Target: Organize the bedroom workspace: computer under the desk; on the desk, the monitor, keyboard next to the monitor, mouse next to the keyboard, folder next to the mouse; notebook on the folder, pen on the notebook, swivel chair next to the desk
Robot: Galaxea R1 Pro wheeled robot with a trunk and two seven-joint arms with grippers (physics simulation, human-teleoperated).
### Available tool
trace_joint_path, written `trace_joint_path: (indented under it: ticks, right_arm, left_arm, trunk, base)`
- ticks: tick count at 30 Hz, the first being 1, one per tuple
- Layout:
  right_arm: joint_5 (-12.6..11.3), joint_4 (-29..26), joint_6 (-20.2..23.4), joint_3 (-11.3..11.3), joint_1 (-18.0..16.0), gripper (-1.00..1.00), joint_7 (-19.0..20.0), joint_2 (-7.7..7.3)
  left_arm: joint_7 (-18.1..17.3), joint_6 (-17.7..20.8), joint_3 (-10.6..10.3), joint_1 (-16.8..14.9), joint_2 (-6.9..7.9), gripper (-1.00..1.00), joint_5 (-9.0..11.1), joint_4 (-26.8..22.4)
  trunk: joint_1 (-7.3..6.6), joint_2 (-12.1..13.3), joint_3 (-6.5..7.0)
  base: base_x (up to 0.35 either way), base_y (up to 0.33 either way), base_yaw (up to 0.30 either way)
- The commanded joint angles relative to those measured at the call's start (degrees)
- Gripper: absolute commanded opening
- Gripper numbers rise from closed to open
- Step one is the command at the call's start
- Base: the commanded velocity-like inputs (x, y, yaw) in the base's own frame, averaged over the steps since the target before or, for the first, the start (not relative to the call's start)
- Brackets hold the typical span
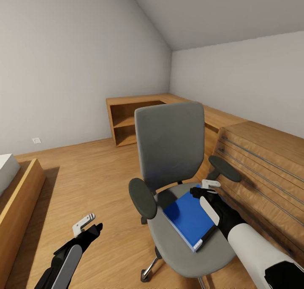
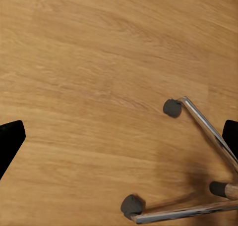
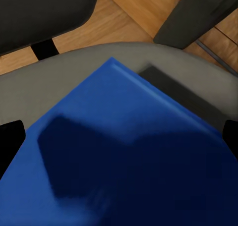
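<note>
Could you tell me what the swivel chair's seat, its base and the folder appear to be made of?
Swivel chair seat: matte grey, likely fabric upholstery, no sheen. Base: shiny silver legs with reflections, probably chromed metal. Folder: smooth, uniformly bright blue, flat; plastic or coated card, hard to say.

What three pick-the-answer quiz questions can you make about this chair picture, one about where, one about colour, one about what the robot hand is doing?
1. Where is the folder?
A. on the floor
B. on the swivel chair seat
C. on a shelf

2. What colour is the folder?
A. blue
B. red
C. green

3. What is the right gripper doing?
A. squeezing the armrest
B. lifting the folder high
C. open, just above the folder

Answers: 1 B, it lies flat on the grey seat. 2 A, its cover is bright blue. 3 C, its fingers stand apart over the folder's far edge.
</note>
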Motion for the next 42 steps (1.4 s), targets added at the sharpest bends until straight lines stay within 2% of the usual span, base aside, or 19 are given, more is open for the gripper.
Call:
trace_joint_path:
  ticks: [1,30,33,42]
  right_arm:
    - [-0.5,-0.1,0.2,0.5,-0.1,1.00,-0.5,-0.09]
    - [-0.5,0.0,0.2,0.5,0.0,1.00,-0.5,-0.09]
    - [-0.5,0.1,0.2,0.5,-0.1,1.00,-0.5,-0.09]
    - [-0.5,0.1,0.2,0.5,-0.1,1.00,-0.5,-0.09]
  left_arm:
    - [0.4,0.2,0.0,0.0,0.01,1.00,0.6,-0.1]
    - [0.3,0.2,0.0,0.0,0.06,1.00,0.6,-0.1]
    - [0.4,0.2,0.0,0.0,0.06,1.00,0.6,-0.1]
    - [0.3,0.2,0.0,0.0,-0.01,1.00,0.6,-0.1]
  trunk:
    - [-0.01,0.0,-0.06]
    - [-0.01,0.0,-0.06]
    - [0.65,-1.2,-0.60]
    - [0.65,-1.2,-0.60]
  base:
    - [0.000,0.000,0.000]
    - [0.000,0.000,0.000]
    - [0.000,0.000,0.000]
    - [0.000,0.000,0.000]
